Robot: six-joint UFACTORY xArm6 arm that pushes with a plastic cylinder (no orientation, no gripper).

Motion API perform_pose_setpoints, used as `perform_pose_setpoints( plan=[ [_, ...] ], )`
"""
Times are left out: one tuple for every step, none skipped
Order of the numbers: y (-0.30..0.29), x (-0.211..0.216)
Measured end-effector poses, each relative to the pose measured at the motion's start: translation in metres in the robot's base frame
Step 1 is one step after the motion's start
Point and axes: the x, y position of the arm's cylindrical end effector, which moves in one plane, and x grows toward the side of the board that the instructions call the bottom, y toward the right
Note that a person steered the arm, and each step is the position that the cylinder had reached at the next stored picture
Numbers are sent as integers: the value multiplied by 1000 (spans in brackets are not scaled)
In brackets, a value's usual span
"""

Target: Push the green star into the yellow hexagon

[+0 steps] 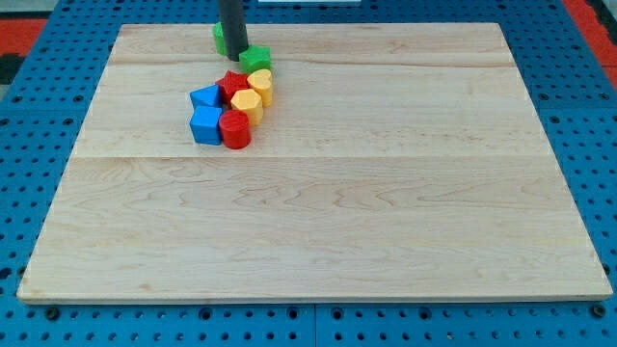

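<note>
The green star (pixel 255 59) lies near the view's top, left of centre on the wooden board (pixel 386 193). My tip (pixel 234 59) rests on the board just left of the star, touching or almost touching it. Two yellow blocks lie just below the star. The upper one (pixel 260 85) is nearly in contact with the star. The lower one (pixel 242 103) looks like the hexagon, though neither shape is sharp enough to be sure. The rod partly hides a second green block (pixel 220 39).
The yellow blocks are part of a tight cluster with a red star-like block (pixel 232 84), a red cylinder (pixel 234 129) and two blue blocks (pixel 205 97) (pixel 205 125). The board's top edge is close behind the rod.
</note>
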Motion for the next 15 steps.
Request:
perform_pose_setpoints(
  plan=[
    [30,-1],
    [75,2],
    [123,4],
    [148,17],
    [143,-31],
    [76,-34],
    [55,10],
    [70,47],
    [87,73],
    [94,86],
    [128,100],
    [109,126],
    [66,129],
    [74,132],
    [108,132]
  ],
)
